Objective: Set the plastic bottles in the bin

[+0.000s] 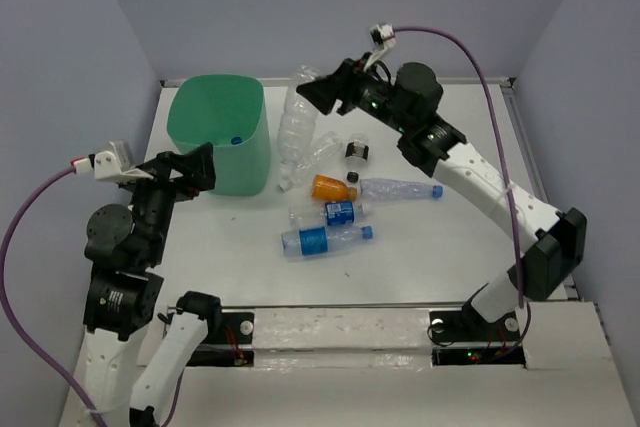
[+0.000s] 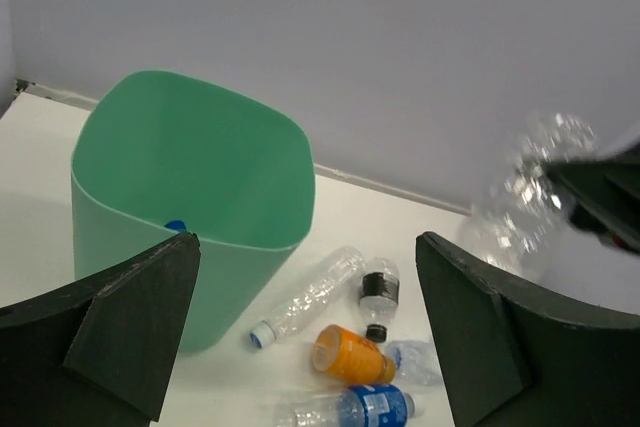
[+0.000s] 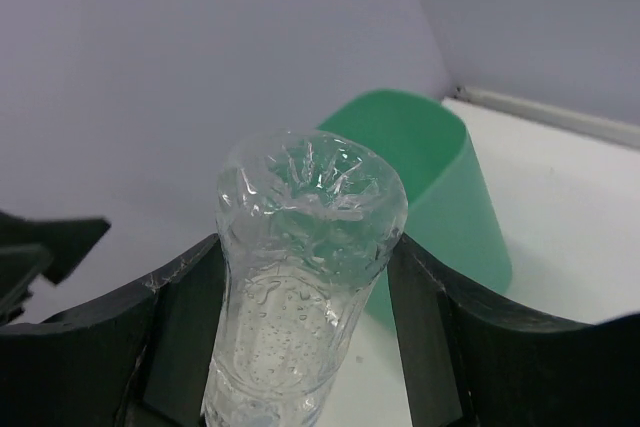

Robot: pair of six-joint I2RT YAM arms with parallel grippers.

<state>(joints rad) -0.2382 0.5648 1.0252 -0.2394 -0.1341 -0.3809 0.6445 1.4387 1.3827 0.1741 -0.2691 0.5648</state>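
My right gripper (image 1: 318, 95) is shut on a large clear plastic bottle (image 1: 297, 127) and holds it in the air just right of the mint-green bin (image 1: 240, 162). In the right wrist view the bottle (image 3: 305, 227) sits between both fingers, with the bin (image 3: 440, 197) beyond it. My left gripper (image 1: 197, 169) is open and empty at the bin's front left. On the table lie a clear bottle (image 2: 310, 297), a black-labelled one (image 2: 380, 290), an orange one (image 2: 350, 355) and blue-labelled ones (image 1: 340, 212) (image 1: 315, 240). A blue cap (image 1: 235, 139) shows inside the bin.
A clear bottle with a blue cap (image 1: 398, 188) lies right of the orange one. Grey walls close in the white table (image 1: 450, 247) at the back and sides. The right arm's links stretch across the table's right half.
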